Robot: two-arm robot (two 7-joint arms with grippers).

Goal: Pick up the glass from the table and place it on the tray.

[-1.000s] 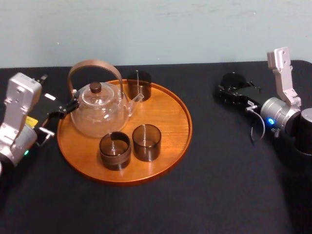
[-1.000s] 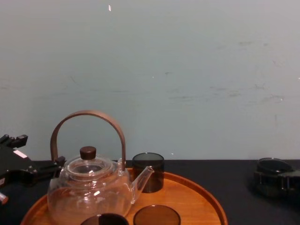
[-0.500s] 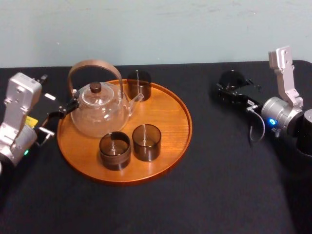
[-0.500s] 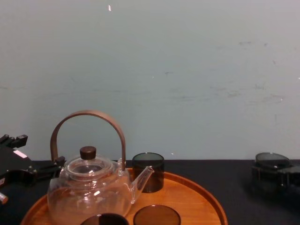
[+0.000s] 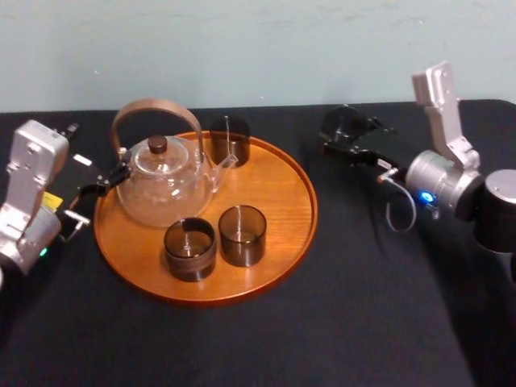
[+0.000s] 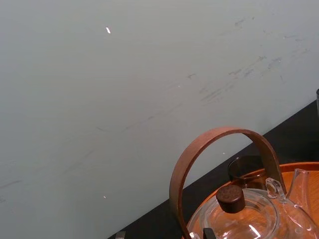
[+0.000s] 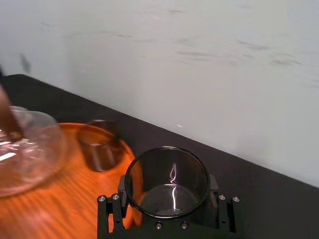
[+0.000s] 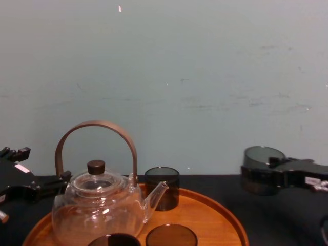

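My right gripper (image 5: pixel 342 134) is shut on a dark smoky glass (image 5: pixel 340 122) and holds it clear of the black table (image 5: pixel 347 314), just right of the tray. From the side, the glass (image 8: pixel 260 169) hangs above the tabletop. The right wrist view looks down into the glass (image 7: pixel 166 181) between the fingers (image 7: pixel 214 189). On the round orange-brown tray (image 5: pixel 278 193) stand a clear teapot (image 5: pixel 165 182) and three more dark glasses (image 5: pixel 230 139) (image 5: pixel 190 248) (image 5: pixel 243 235). The left gripper (image 5: pixel 93 193) rests open by the tray's left rim, next to the teapot.
The tray's right edge is bare wood. A pale wall (image 5: pixel 258 48) runs behind the table's far edge. The teapot's brown arched handle (image 8: pixel 97 138) stands taller than the glasses. Bare black tabletop lies in front of the tray.
The right gripper has carried the glass up off the table and leftward toward the tray's right rim. The left arm and the things on the tray have stayed put.
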